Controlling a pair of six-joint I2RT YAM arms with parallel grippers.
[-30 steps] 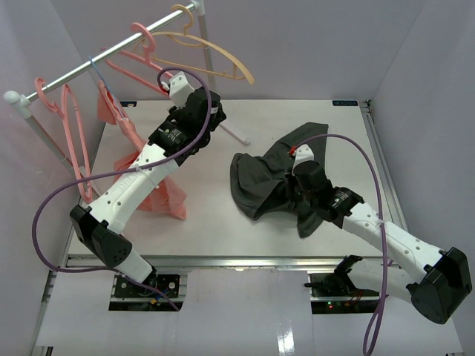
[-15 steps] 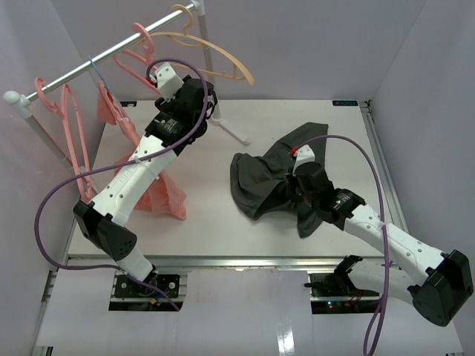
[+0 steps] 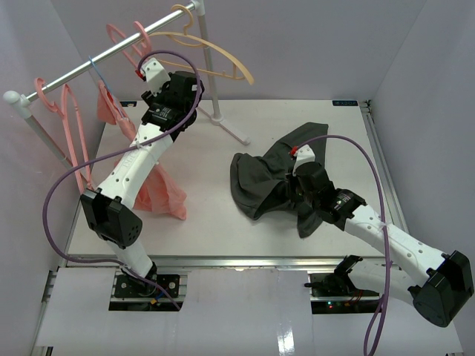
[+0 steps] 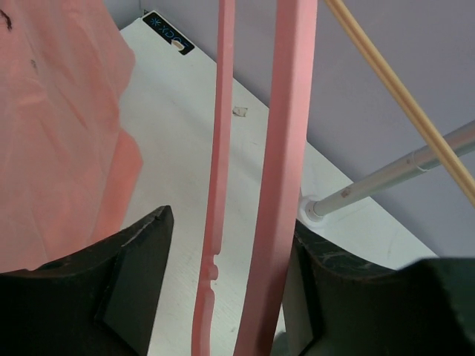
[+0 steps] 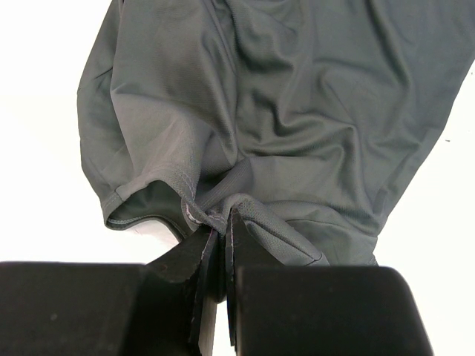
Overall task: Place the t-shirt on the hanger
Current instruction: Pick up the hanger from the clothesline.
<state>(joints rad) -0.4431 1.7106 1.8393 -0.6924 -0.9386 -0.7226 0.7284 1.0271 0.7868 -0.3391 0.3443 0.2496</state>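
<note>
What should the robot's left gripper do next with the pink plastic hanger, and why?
Probably close the left gripper on the salmon-pink plastic hanger: its bars sit between the open fingers, while the right gripper pinches the dark charcoal t-shirt.

The t-shirt (image 5: 297, 111) is soft, matt charcoal cloth, creased all over; the hanger (image 4: 286, 148) is smooth pink plastic with a faint sheen. The rail (image 3: 74, 69) is bright metal; the tabletop (image 3: 215, 208) is smooth, matt white.
</note>
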